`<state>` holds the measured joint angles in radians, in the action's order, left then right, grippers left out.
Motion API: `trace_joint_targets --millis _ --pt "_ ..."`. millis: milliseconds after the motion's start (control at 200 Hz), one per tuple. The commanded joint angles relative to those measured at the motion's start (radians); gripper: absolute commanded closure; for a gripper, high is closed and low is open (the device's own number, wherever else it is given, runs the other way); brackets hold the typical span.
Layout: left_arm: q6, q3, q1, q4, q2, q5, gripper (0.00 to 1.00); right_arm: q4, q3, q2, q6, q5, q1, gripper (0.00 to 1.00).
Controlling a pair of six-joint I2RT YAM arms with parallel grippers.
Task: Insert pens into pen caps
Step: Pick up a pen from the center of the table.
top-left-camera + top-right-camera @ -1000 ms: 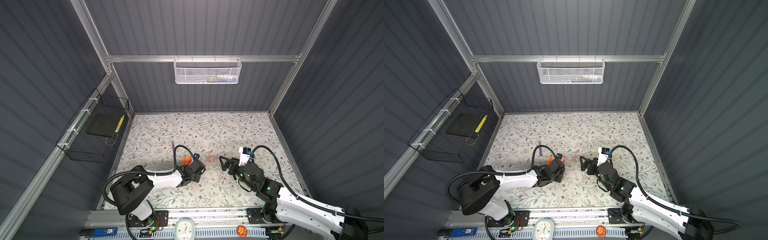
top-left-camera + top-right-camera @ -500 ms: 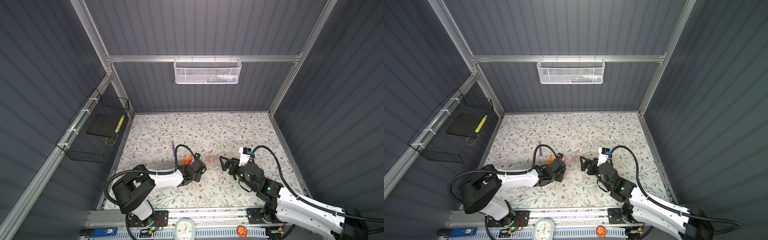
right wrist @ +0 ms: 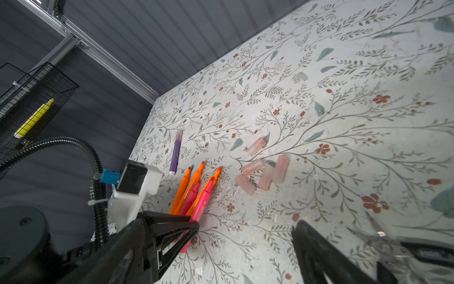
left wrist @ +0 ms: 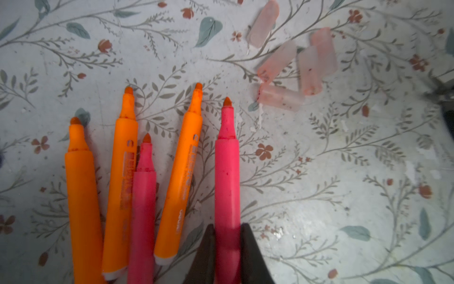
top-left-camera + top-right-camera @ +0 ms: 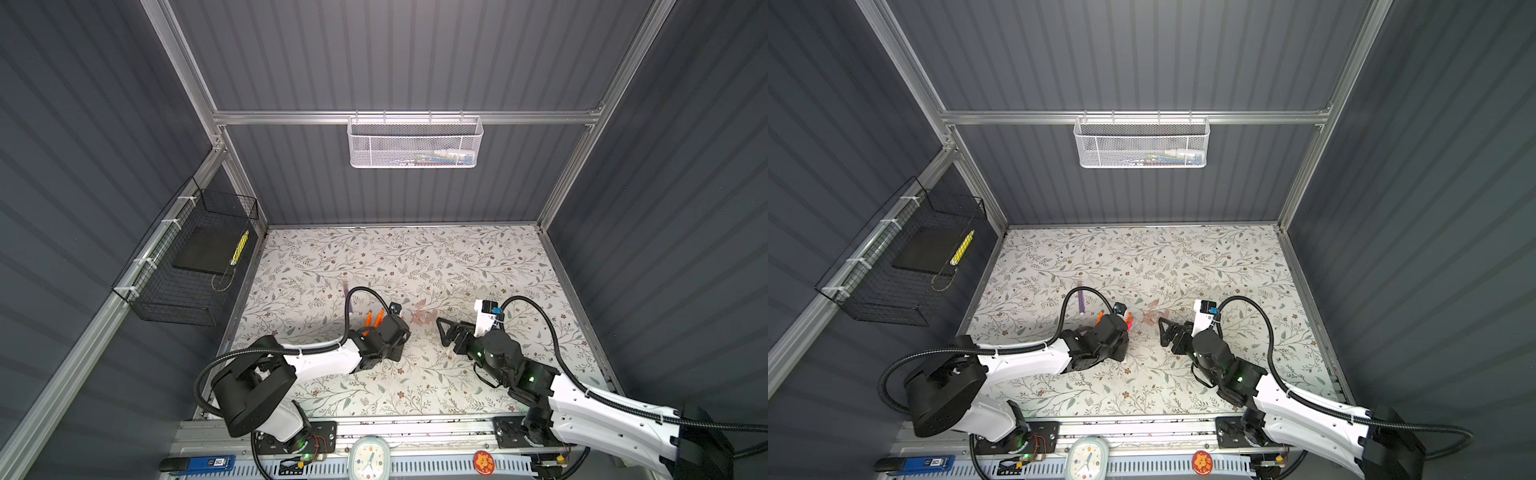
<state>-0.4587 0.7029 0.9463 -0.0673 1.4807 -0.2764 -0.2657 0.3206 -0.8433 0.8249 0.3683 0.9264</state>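
Pink-red plastic, the slim marker pen is now pinched on the floral mat by the left gripper, jaws just closed; capping can begin once the wide-open right gripper takes a pale translucent tube cap lying close by
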Motion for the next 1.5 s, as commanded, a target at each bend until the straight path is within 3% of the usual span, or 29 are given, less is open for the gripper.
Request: trace_joint_targets --millis 0,660,1045,1496 --pt "0.036 0.013 -0.032 0.019 -0.063 0.040 0.97 -0.080 0.005 -0.024 0.012 0.019 0.019 0.04" --pt "0.075 -0.021 -0.048 0.134 -0.170 0.174 1.00 -0.357 0.006 -0.198 0.070 -0.083 0.043 0.04" --pt "0.112 -0.078 -0.046 0.222 -0.232 0.297 1.00 -0.515 0.065 -0.415 0.156 -0.150 0.040 0.20" --pt "0.120 -0.108 -0.046 0.250 -0.249 0.336 1.00 -0.518 0.162 -0.530 0.169 -0.189 0.012 0.50"
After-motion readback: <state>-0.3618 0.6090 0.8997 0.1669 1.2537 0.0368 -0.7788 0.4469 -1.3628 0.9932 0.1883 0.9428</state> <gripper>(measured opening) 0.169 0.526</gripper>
